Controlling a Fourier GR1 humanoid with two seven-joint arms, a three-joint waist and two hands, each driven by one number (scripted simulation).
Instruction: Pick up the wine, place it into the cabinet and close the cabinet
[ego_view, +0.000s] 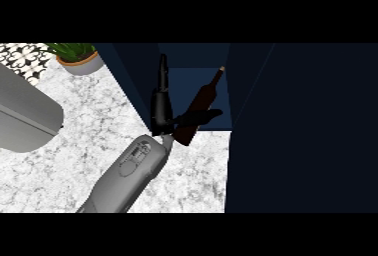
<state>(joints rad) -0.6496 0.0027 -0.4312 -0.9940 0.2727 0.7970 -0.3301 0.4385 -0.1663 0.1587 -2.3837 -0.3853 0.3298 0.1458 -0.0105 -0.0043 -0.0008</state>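
Where the left hand (164, 112) is open by the wine (207, 94) at the cabinet's (295, 125) opening, its thumb hides part of the dark bottle.

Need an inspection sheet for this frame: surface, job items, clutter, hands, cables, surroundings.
Surface: white-grey marbled counter.
Job's things: wine bottle is tilted, with its neck pointing into the open dark blue cabinet and its base sticking out over the counter.
Clutter: potted plant at the far left. Grey rounded object at the left edge, cannot tell what it is.
Hands: left hand is open by the bottle, thumb across its body. Right hand not in view.
Cables: nothing seen.
Surroundings: patterned tiling behind the plant.
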